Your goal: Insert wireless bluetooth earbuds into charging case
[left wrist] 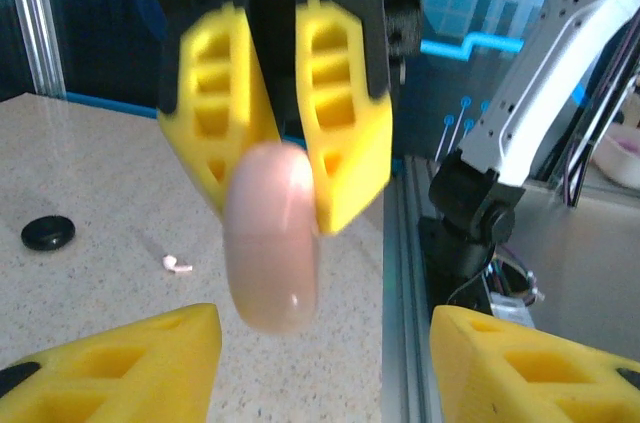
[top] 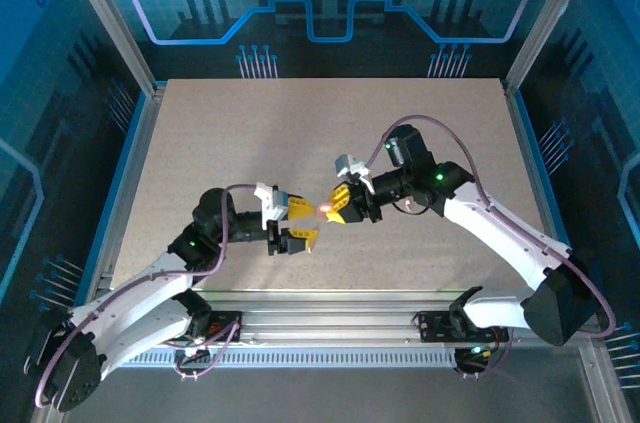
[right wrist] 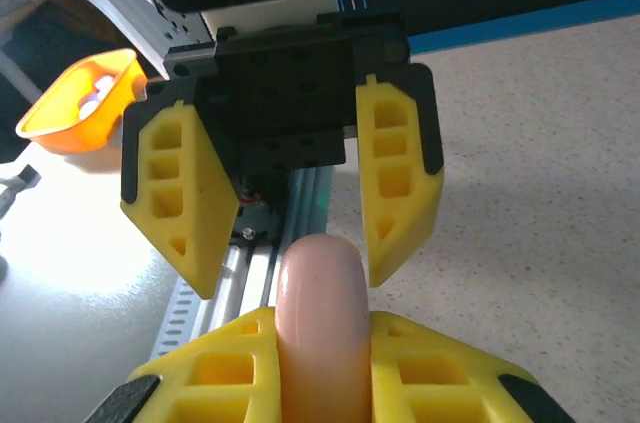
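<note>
The pink charging case (right wrist: 320, 313) is clamped edge-on by the right end effector (top: 340, 205) and held in the air. Its free end is pointed straight at the left end effector (top: 303, 223), which is spread wide, empty, and set squarely opposite with its fingertips just flanking that end. One whitish earbud (left wrist: 177, 264) is seen lying on the surface (left wrist: 90, 173) below, well apart from both, so the case's line into the left gap is judged to be what the coming move turns on.
</note>
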Robot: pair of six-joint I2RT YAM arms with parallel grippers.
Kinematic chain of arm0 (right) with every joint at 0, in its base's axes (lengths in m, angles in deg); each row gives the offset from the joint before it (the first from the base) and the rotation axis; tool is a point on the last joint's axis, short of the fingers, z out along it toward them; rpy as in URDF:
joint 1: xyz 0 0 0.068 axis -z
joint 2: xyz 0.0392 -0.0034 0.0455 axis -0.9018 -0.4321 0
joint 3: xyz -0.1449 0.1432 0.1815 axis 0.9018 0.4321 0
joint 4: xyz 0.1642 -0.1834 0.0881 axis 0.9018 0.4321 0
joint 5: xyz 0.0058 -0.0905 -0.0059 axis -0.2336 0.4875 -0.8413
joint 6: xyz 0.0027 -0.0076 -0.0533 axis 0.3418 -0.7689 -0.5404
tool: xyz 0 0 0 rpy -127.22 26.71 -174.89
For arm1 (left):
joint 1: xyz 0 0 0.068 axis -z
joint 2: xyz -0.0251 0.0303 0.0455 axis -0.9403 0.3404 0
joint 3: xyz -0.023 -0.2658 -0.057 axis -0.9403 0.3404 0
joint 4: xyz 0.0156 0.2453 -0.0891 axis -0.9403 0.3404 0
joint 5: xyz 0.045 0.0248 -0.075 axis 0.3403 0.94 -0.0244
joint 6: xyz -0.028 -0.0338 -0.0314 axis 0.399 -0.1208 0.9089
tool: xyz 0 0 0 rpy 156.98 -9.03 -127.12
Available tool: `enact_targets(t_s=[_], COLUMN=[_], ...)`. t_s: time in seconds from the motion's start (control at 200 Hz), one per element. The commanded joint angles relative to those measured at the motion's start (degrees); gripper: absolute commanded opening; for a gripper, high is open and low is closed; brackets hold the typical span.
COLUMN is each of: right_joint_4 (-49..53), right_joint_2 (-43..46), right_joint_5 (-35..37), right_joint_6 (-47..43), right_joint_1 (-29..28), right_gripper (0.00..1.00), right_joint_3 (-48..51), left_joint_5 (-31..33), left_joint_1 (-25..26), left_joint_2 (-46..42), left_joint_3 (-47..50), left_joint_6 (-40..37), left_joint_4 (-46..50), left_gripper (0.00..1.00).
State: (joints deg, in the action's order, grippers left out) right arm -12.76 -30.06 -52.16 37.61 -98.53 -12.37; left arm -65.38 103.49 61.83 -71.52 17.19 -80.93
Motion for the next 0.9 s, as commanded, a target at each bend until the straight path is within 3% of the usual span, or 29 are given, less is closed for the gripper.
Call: enact_targets(t_s=[0.0,0.47,0.745,0.895], right_joint_4=[6.1,8.7,7.9,8.1], right_joint_2=[0.0,-3.5,-4.6,-5.2], right_joint_5=[3.6,5.7,5.3,5.0], right_joint_6=[-3.8,-6.3,-6.2,-6.3], right_joint_1=[-2.1,-6.1,-6.2,-6.2], right_gripper=[0.14,0.15,0.15,0.16], right_joint_3=[-3.1,-6.3,-6.4,-6.7], left_joint_5=[0.4,0.1,-0.1,0.1], left_joint_1=[0.8,1.1,1.1,1.0], left_joint_2=[-0.4,0.1,1.0,1.2], left_joint_3=[-1.5,-0.7,-0.8,-0.6], left_joint_6=[-6.0,-4.9,-3.5,-2.4], left_joint_4=[6.1,3.7,2.3,1.2], left_gripper=[0.58,0.6,0.45,0.44])
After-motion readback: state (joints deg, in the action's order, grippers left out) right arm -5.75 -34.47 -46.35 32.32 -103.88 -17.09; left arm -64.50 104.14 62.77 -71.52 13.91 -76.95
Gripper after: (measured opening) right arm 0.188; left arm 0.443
